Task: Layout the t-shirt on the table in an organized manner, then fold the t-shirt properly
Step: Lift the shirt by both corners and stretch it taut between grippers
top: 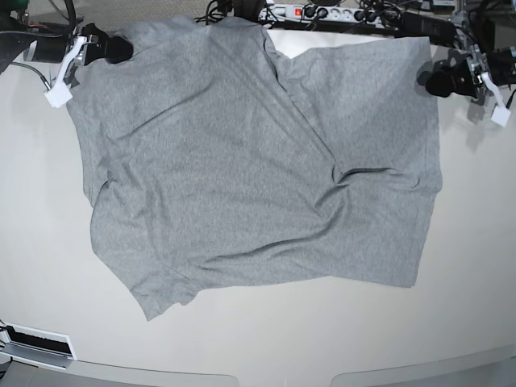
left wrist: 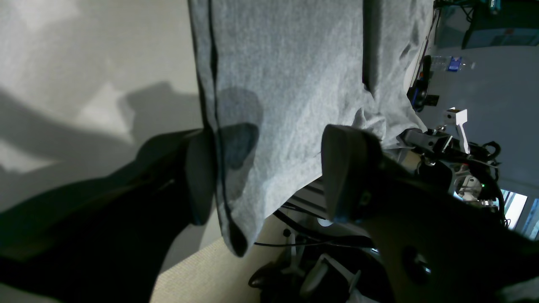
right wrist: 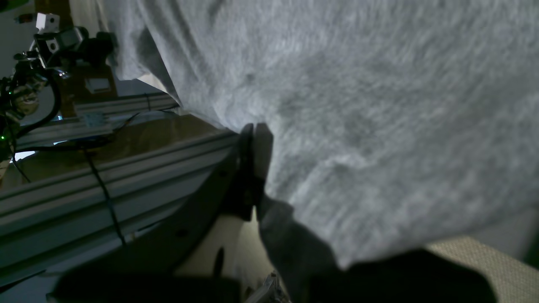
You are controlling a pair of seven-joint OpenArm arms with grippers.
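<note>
At the left, the t-shirt's [top: 242, 177] top part is in view. It lies plain side up, long axis left-right, one sleeve toward the near left. At the far left corner the right gripper [right wrist: 252, 168] pinches the t-shirt; the left gripper [left wrist: 265, 176] gapes wide around its far right edge.

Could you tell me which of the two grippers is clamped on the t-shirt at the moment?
The right gripper: its jaws are pinched shut on the t-shirt edge. The left gripper stands open, with the hem hanging loose between its fingers.
</note>
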